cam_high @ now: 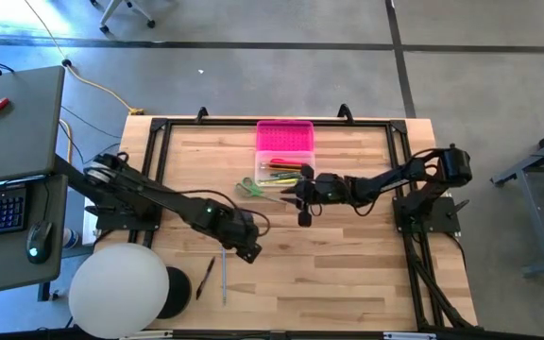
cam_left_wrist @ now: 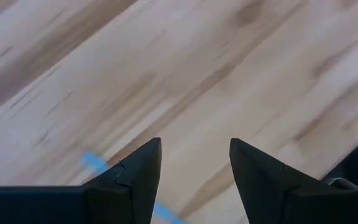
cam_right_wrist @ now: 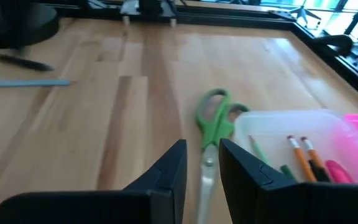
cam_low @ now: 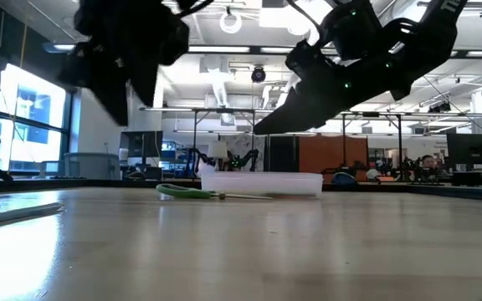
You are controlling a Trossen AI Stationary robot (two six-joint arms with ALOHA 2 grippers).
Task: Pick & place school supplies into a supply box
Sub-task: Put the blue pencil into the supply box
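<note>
The supply box stands at the table's far middle, its pink lid (cam_high: 284, 137) lying open behind the clear base (cam_high: 281, 173), which holds several pens and pencils (cam_right_wrist: 303, 155). Green-handled scissors (cam_high: 249, 187) (cam_right_wrist: 215, 121) lie flat on the table to the left of the base. My right gripper (cam_right_wrist: 202, 163) (cam_high: 302, 194) hovers open above the table, fingers on either side of the scissors' blade as its wrist view shows it, clear of it in the low view (cam_low: 262, 130). My left gripper (cam_left_wrist: 194, 158) (cam_high: 246, 247) is open over bare wood beside a blue-grey pencil (cam_left_wrist: 95, 163).
A black pen (cam_high: 206, 277) and the blue-grey pencil (cam_high: 223, 281) lie near the table's near-left part. A white ball-shaped thing (cam_high: 121, 288) and a black object (cam_high: 179, 288) sit at the near-left corner. A black frame (cam_high: 159, 142) rims the table. Bare wood lies to the near right.
</note>
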